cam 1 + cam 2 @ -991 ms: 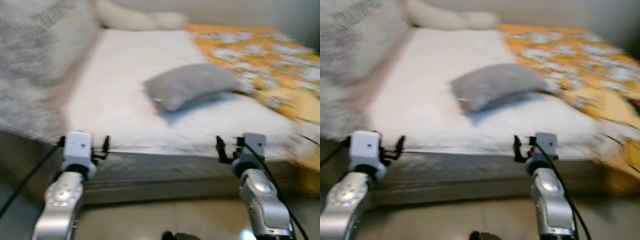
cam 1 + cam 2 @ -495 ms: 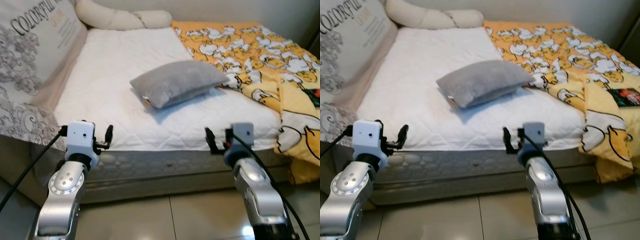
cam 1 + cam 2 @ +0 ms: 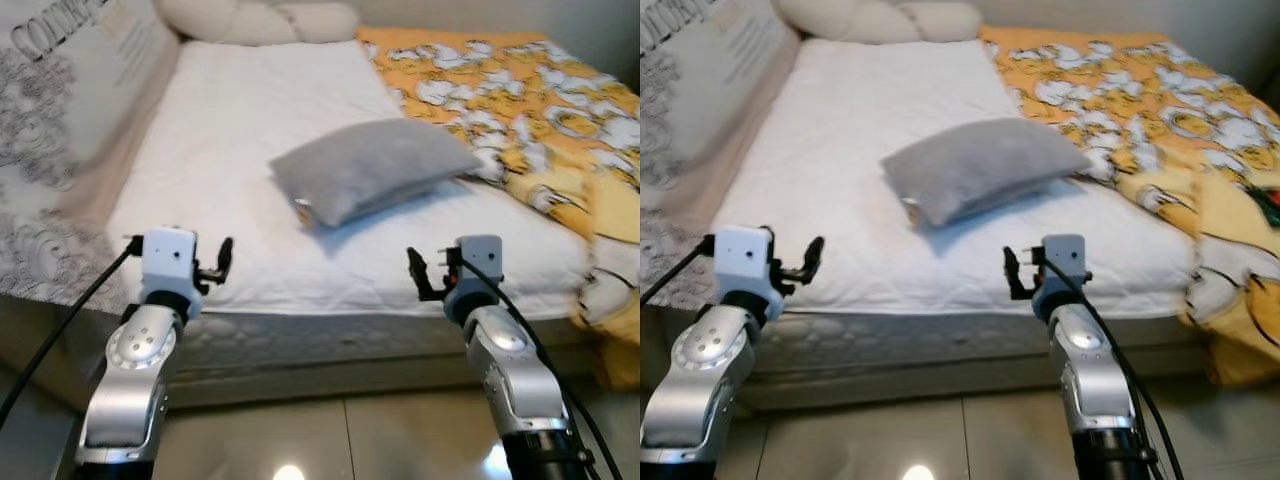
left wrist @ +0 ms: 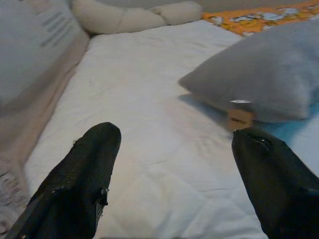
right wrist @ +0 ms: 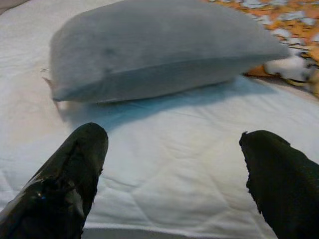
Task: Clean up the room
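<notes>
I stand at the foot of a bed (image 3: pixel 250 150) with a white quilted mattress cover. The cover lies flat; faint diamond stitching shows in both wrist views. Below the near edge the mattress side is a grey patterned band, and under it the floor (image 3: pixel 330 440) is glossy pale tile with grout lines and light reflections.

A grey pillow (image 3: pixel 372 168) lies near the middle of the mattress, slightly askew, with a small tag at its near left corner. It casts a bluish shadow on the cover. Its right end touches or overlaps the edge of a yellow-orange blanket (image 3: pixel 540 110) printed with white cartoon figures. That blanket covers the right side of the bed and hangs over the right corner toward the floor.

At the head of the bed lies a long cream bolster (image 3: pixel 255 20), bent into lobes. Along the left side leans a large pale cushion (image 3: pixel 60 130) with grey scroll patterns and printed lettering.

My left gripper (image 3: pixel 222 262) is raised before the near mattress edge, left of the pillow, fingers (image 4: pixel 84 184) spread apart and holding nothing. My right gripper (image 3: pixel 418 275) is at like height on the right, fingers (image 5: pixel 70 174) likewise wide apart and empty, pointed at the pillow, well short of it
</notes>
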{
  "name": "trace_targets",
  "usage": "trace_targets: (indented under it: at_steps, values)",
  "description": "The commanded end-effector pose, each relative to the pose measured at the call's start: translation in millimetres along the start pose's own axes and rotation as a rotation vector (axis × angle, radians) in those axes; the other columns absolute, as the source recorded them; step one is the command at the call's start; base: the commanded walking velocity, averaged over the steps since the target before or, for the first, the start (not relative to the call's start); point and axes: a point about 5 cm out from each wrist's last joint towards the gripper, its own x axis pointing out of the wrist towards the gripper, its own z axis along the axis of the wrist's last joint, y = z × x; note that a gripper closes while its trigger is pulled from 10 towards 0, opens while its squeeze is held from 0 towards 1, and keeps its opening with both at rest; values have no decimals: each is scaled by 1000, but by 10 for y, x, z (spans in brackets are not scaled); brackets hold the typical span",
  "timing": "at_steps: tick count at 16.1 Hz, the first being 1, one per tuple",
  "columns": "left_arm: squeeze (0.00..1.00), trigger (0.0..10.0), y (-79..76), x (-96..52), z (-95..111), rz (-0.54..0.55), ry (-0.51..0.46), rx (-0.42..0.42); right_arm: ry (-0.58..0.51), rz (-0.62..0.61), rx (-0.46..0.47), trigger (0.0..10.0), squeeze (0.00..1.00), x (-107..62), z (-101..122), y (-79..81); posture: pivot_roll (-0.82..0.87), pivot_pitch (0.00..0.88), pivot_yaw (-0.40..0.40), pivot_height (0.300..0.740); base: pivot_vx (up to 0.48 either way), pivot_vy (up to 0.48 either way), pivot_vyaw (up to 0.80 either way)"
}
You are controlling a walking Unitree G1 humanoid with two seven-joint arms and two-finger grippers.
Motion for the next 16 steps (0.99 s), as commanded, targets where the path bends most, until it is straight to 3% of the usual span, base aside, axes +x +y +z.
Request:
trace_targets:
  at_steps: [1, 16]
  values:
    - [0, 10000, 44, -4, -39, 4, 16, 3, -19, 0, 12, 10000, 0, 25, 47, 23, 59, 0, -26, 740, 319, 0, 0]
    - [0, 10000, 36, -6, -74, -6, 24, -21, -17, 1, 16, 10000, 0, 30, 28, 45, 58, 0, -27, 740, 313, 0, 0]
